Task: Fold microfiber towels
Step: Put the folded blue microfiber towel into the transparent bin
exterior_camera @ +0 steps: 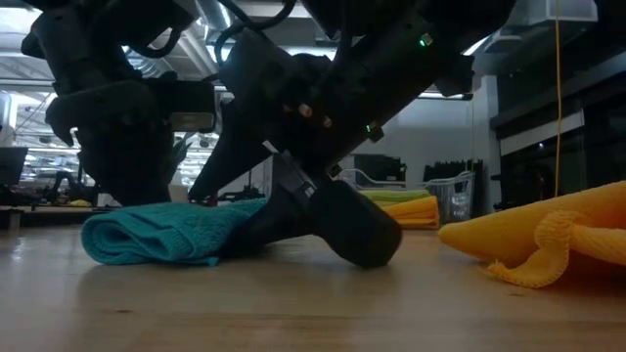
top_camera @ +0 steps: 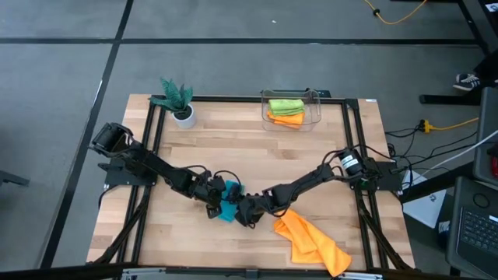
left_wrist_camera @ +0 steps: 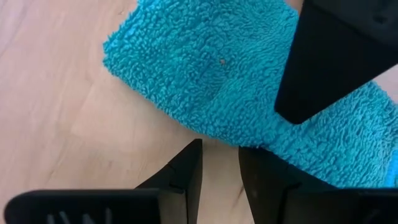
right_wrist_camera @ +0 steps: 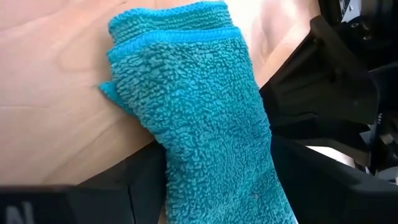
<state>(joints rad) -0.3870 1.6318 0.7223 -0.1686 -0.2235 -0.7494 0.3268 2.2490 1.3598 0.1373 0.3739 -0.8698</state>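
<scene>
Teal towel [right_wrist_camera: 199,118] is lying between my right fingers [right_wrist_camera: 211,180], spread wide around it; my left fingers [left_wrist_camera: 221,171], half-closed, are holding nothing. One loose orange towel [top_camera: 311,241] is lying nearby; two more towels are sitting blurred in the bin [top_camera: 292,109].

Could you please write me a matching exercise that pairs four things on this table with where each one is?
Things:
1. teal towel
2. loose orange towel
3. green towel
4. plant

Places:
A. in the clear bin, on top of another orange towel
B. far left part of the table
C. between the two grippers, near the table's middle
D. crumpled at the near right edge

Pairs: 1-C, 2-D, 3-A, 4-B
</scene>
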